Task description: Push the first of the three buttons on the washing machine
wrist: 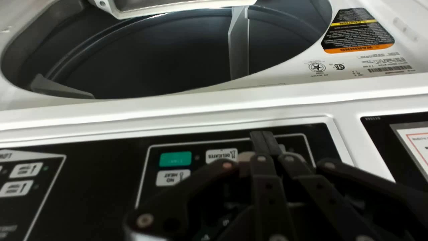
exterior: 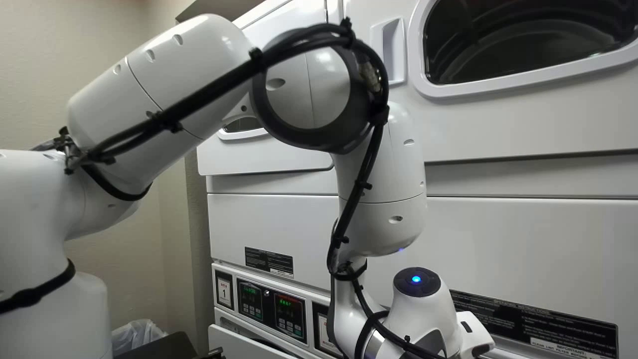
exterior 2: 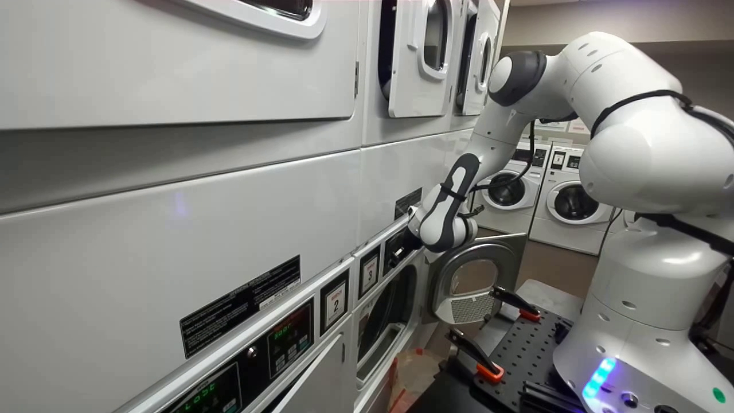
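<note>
The white machine (wrist: 214, 110) fills the wrist view, its text upside down. Its black control panel (wrist: 97, 174) has a green button (wrist: 175, 159), a white DELICATES button (wrist: 221, 155) and a NO HEAT button (wrist: 173, 178). Another pale button (wrist: 282, 147) shows only an edge behind the fingertips. My gripper (wrist: 265, 135) is shut and empty, its fingertips in front of the panel's upper right part. I cannot tell whether they touch it. In an exterior view the gripper (exterior 2: 403, 250) is at the panel beside the number 3 label (exterior 2: 370, 273). Other buttons are hidden behind the fingers.
A dark drum opening (wrist: 167, 60) lies beyond the panel. An open round door (exterior 2: 476, 275) hangs below the gripper. Another door (exterior 2: 321, 373) stands ajar near the number 2 label (exterior 2: 335, 305). A black mounting table (exterior 2: 527, 350) with orange clamps (exterior 2: 490, 371) stands by the base.
</note>
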